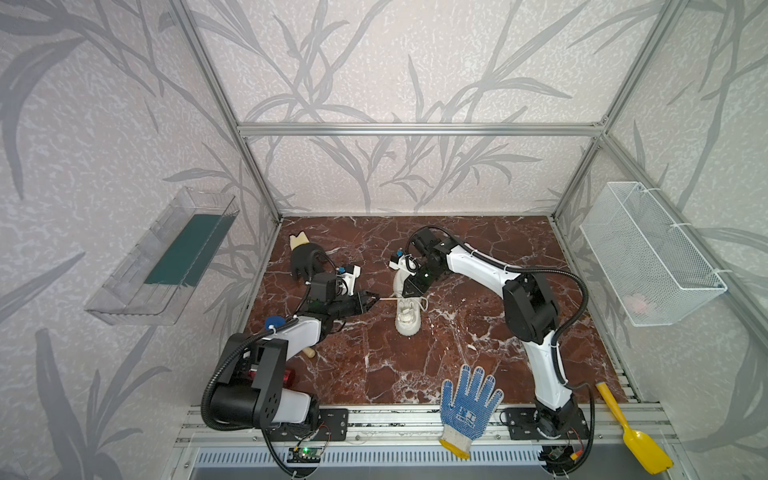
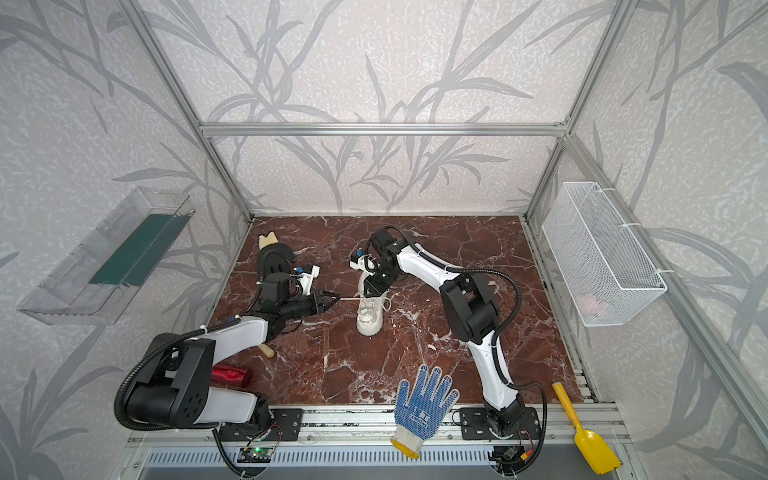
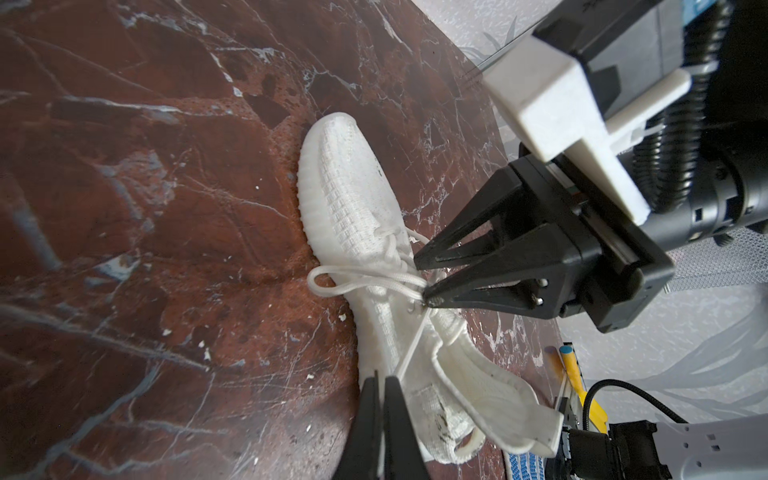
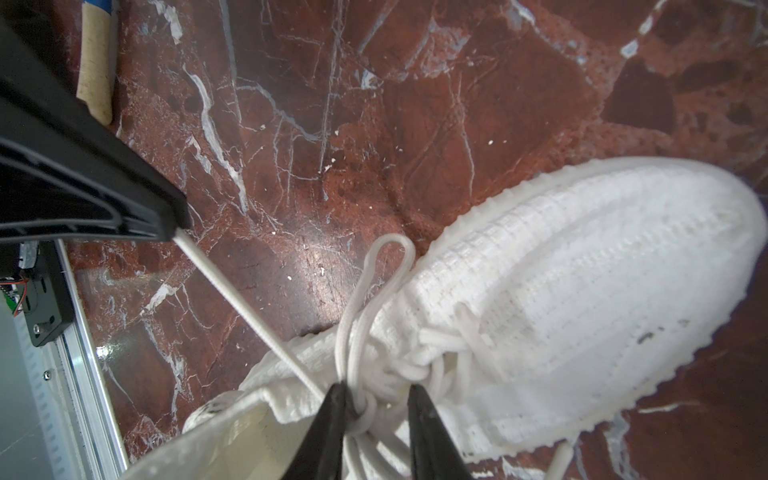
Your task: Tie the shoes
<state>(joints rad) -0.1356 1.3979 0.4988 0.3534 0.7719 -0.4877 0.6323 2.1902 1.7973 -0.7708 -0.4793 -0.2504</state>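
The off-white shoe (image 1: 408, 318) (image 2: 369, 318) lies mid-table with its toe toward the back edge. My left gripper (image 1: 376, 296) (image 2: 337, 297) is just left of it, shut on one white lace end (image 4: 249, 307) that runs taut to the knot. In the left wrist view its jaws (image 3: 384, 384) pinch that strand. My right gripper (image 1: 410, 294) (image 3: 422, 280) points down onto the lacing. Its jaws (image 4: 376, 392) stand apart around the knot, one fingertip (image 4: 338, 399) touching it. A lace loop (image 4: 388, 257) (image 3: 324, 282) hangs over the shoe's side.
A blue-dotted work glove (image 1: 467, 405) and a yellow scoop (image 1: 636, 432) lie at the front edge. A black glove (image 1: 305, 257) lies back left, with a red can (image 1: 289, 376) and a wooden handle (image 1: 309, 353) under the left arm. A wire basket (image 1: 648, 253) hangs on the right wall, a clear tray (image 1: 166, 257) on the left.
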